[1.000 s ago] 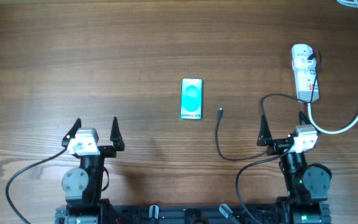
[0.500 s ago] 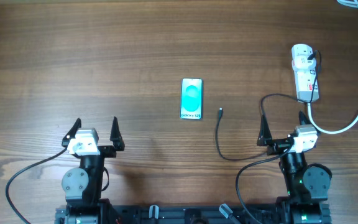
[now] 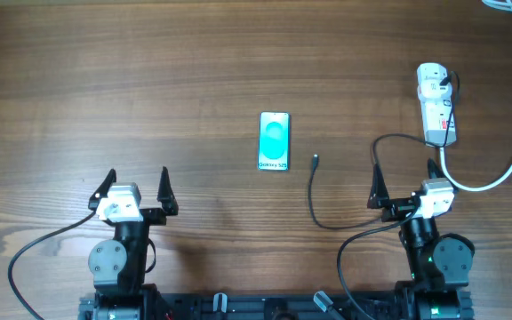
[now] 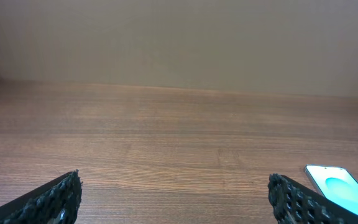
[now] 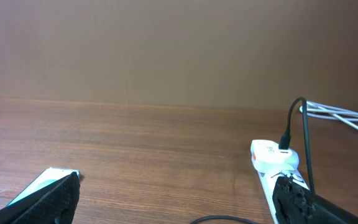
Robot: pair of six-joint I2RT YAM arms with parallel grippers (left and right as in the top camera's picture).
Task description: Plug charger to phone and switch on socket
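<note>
Jaws spread and empty on my left gripper [image 3: 135, 185] and right gripper [image 3: 404, 183]. Charger tip [image 3: 316, 161] lies just right of phone [image 3: 274, 140], likely suiting my right arm.

We are seeing a cyan-screened phone [image 3: 274, 140], a black charger [image 3: 311, 200] beside it, a white red-marked socket [image 3: 436, 116], and a brown wood-grained table [image 3: 149, 89].

one phone [image 3: 274, 141] on one table [image 3: 149, 71]. one charger [image 3: 312, 197], a single black cable ending in one plug tip [image 3: 316, 161]. one socket [image 3: 437, 120], carrying one white adapter [image 3: 430, 82] and one red-marked switch [image 3: 444, 113]. the white cord [image 5: 337, 112] counts as one at the socket, though farther off it looks like perhaps two strands side by side. two grippers, the left gripper [image 3: 137, 176] and the right gripper [image 3: 404, 173], two fingers each.
</note>
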